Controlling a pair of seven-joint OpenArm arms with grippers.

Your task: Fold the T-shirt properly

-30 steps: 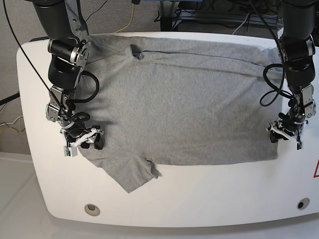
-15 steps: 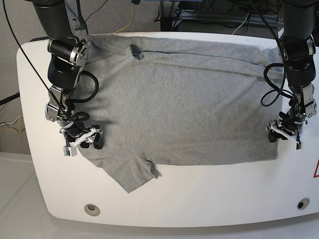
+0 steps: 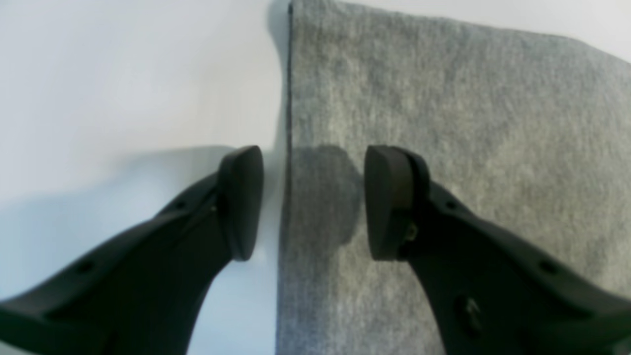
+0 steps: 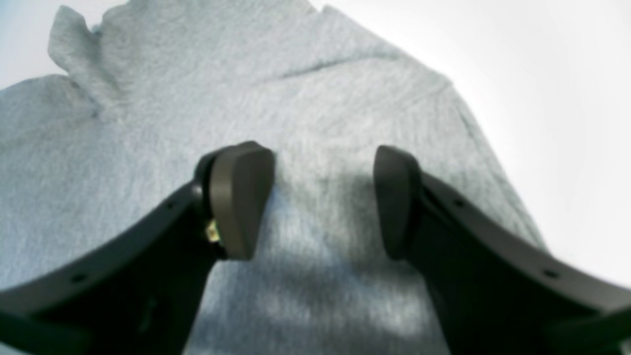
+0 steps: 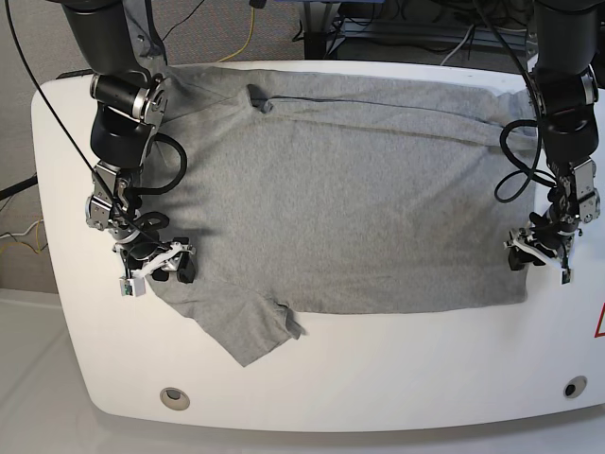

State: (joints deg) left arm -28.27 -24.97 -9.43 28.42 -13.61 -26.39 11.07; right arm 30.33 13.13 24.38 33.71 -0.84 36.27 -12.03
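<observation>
Nothing has shifted since the earlier frame: left wrist view, the left gripper (image 3: 313,202) gapes empty astride the T-shirt (image 3: 443,148) hem edge; right wrist view, the right gripper (image 4: 323,202) hangs parted, empty, over the sleeve; base view, the shirt lies flat, long axis spanning both arms.

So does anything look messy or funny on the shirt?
Yes. The heather-grey cotton T-shirt lies mostly flat on the white table, but its near sleeve sticks out askew with a crumpled corner.
</observation>
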